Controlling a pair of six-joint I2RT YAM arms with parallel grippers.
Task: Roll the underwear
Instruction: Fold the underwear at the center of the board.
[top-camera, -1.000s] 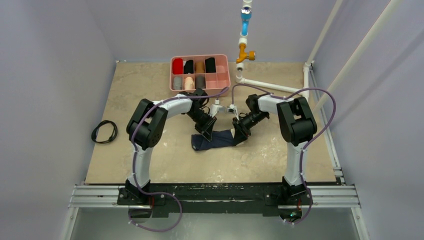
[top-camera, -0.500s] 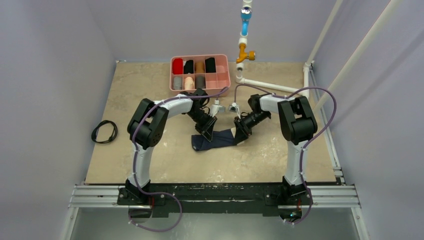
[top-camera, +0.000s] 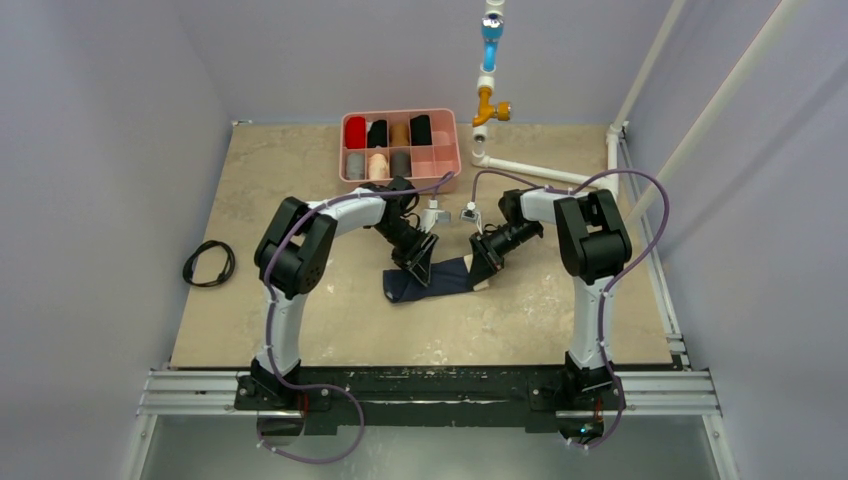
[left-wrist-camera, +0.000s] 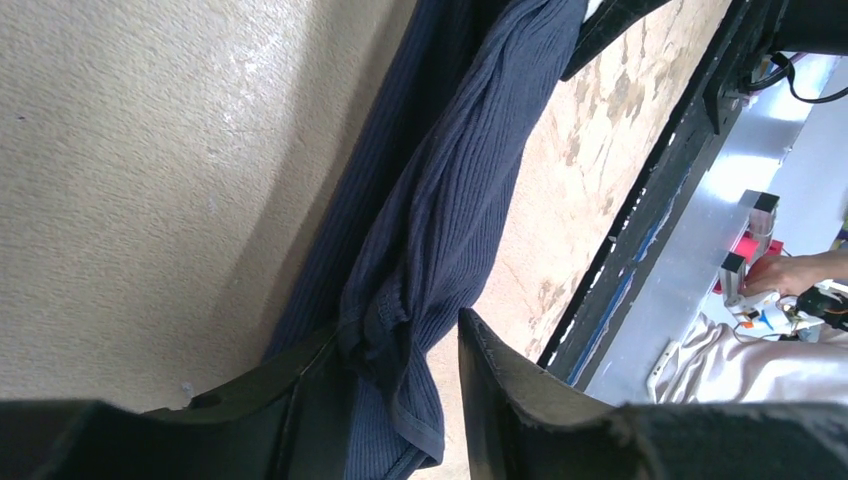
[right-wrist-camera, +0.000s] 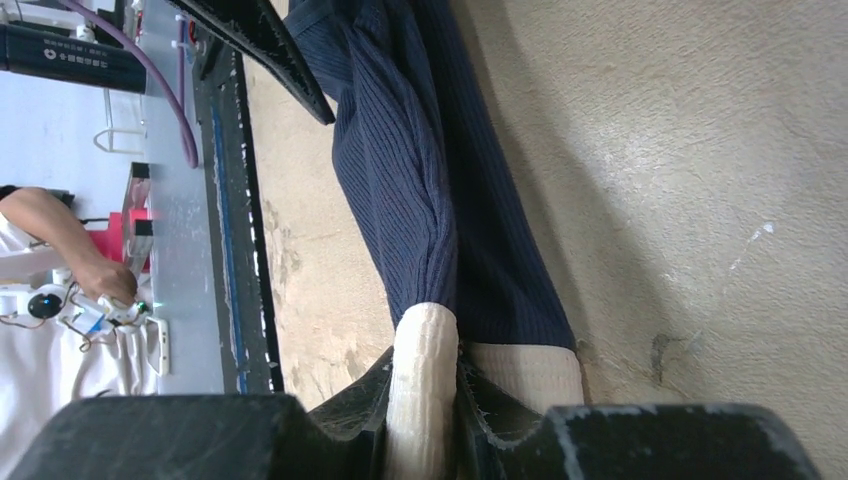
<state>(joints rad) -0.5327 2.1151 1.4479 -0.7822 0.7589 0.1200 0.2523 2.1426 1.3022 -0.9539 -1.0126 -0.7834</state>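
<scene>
The underwear (top-camera: 432, 282), dark navy ribbed fabric with a cream band, lies bunched lengthwise on the table between both grippers. My left gripper (top-camera: 414, 271) is just left of its middle. In the left wrist view its jaws (left-wrist-camera: 400, 350) stand apart, with a fold of navy fabric (left-wrist-camera: 460, 180) between them, against the left finger. My right gripper (top-camera: 480, 268) is at the right end. In the right wrist view it (right-wrist-camera: 425, 395) is shut on the folded cream band (right-wrist-camera: 424, 350), with the navy fabric (right-wrist-camera: 400, 150) stretching away toward the left gripper.
A pink divided tray (top-camera: 447, 152) with several fabric rolls stands behind the arms. A black cable loop (top-camera: 208, 264) lies at the left. A white pipe (top-camera: 540, 172) with a blue and orange fitting (top-camera: 490, 60) runs along the back right.
My right gripper has shifted slightly to the right with the cream band, drawing the fabric a little that way. The left arm has hardly moved.
</scene>
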